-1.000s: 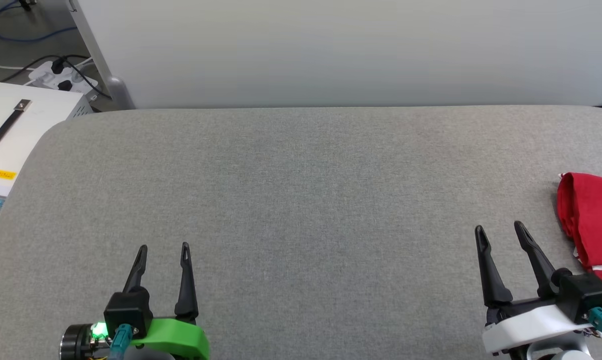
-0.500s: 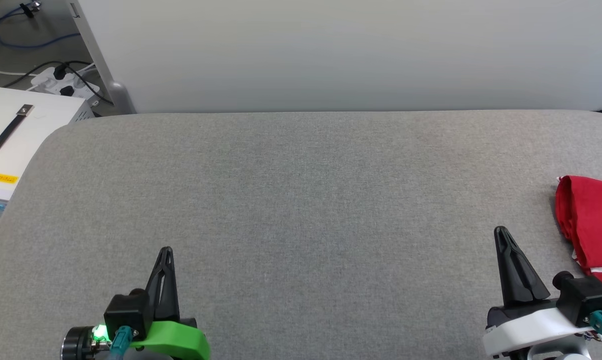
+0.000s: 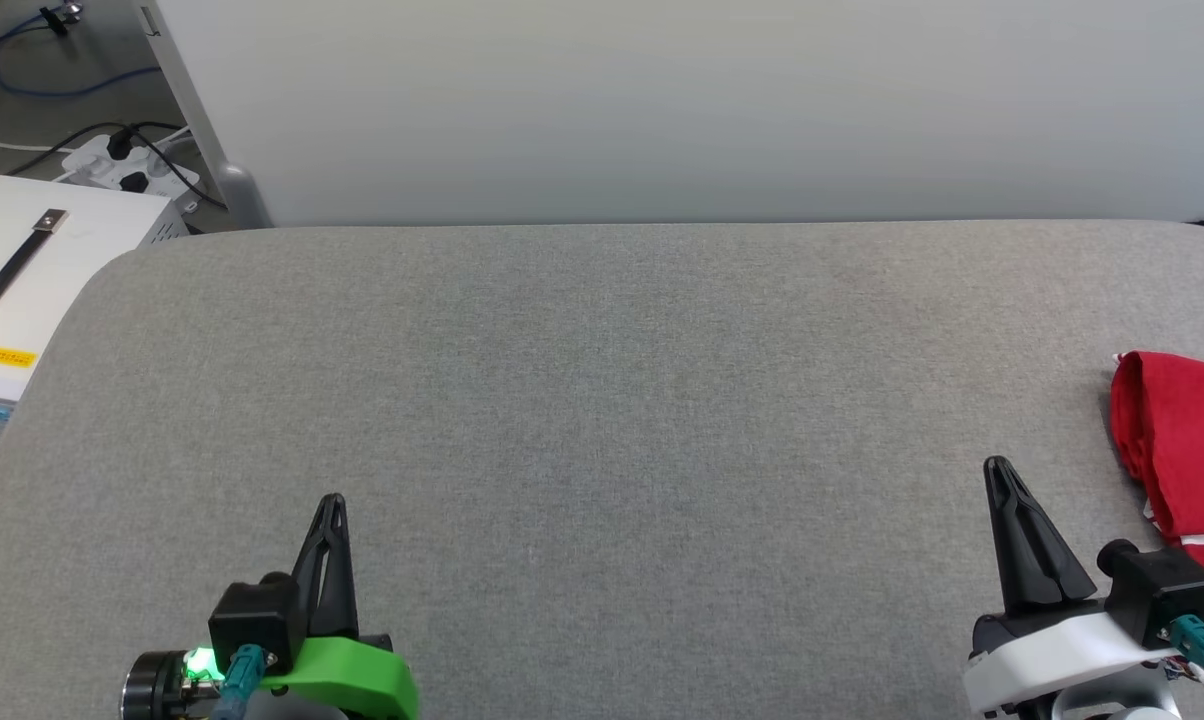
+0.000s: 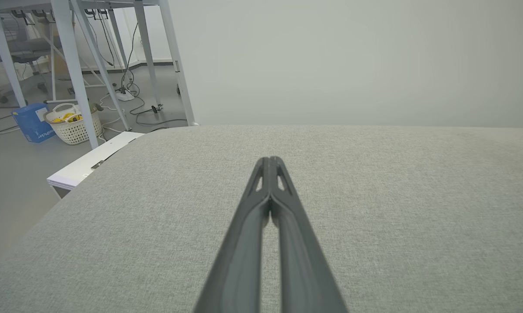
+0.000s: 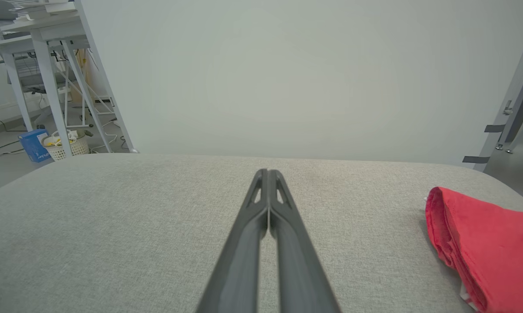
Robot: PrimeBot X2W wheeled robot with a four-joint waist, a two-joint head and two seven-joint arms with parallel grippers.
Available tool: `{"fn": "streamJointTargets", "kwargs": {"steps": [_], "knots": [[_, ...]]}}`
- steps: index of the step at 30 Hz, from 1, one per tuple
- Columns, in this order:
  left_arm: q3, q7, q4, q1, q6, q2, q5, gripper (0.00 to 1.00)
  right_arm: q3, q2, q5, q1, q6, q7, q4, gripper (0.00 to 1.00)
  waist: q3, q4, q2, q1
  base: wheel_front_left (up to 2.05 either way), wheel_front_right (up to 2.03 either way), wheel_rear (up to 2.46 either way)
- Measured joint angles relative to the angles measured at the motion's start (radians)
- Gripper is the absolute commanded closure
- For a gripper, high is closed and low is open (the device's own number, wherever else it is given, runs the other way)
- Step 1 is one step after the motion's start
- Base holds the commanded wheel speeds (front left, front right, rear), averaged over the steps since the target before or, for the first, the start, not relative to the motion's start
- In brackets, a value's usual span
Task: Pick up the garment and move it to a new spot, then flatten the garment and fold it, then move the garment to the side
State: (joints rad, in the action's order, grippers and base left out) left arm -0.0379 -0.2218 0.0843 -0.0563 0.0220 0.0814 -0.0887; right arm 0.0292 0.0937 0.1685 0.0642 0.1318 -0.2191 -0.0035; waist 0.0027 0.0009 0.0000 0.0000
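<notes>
The red garment [image 3: 1182, 440] lies folded at the right edge of the grey table [image 3: 602, 400], partly cut off by the head view's border; a thin white stripe shows low on it. In the right wrist view the garment [image 5: 487, 243] sits right of the fingers. My right gripper [image 3: 997, 468] hovers near the front right, left of the garment and apart from it, shut with nothing between its fingers [image 5: 268, 174]. My left gripper [image 3: 332, 502] hovers at the front left, also shut and empty, its fingers [image 4: 270, 161] pressed together.
A white box [image 3: 32, 270] with a black handle stands off the table's left corner, with a power strip and cables [image 3: 127, 160] on the floor behind. A pale partition [image 3: 662, 100] rises behind the table's far edge. A basket [image 4: 72, 126] and table legs stand on the floor to the left.
Both grippers closed from open to shut, gripping nothing. The garment stayed where it lay. The head view shifted slightly.
</notes>
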Motion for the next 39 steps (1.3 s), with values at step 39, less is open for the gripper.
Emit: {"fn": "streamJointTargets", "kwargs": {"steps": [39], "knots": [[0.012,0.079,-0.029,0.004,-0.002,-0.010,0.028,1.00,-0.009,-0.016,-0.057,-0.010,0.000,0.075,0.001,1.00,-0.001,0.000,0.0000,0.0000,0.00,0.00,0.00]]}}
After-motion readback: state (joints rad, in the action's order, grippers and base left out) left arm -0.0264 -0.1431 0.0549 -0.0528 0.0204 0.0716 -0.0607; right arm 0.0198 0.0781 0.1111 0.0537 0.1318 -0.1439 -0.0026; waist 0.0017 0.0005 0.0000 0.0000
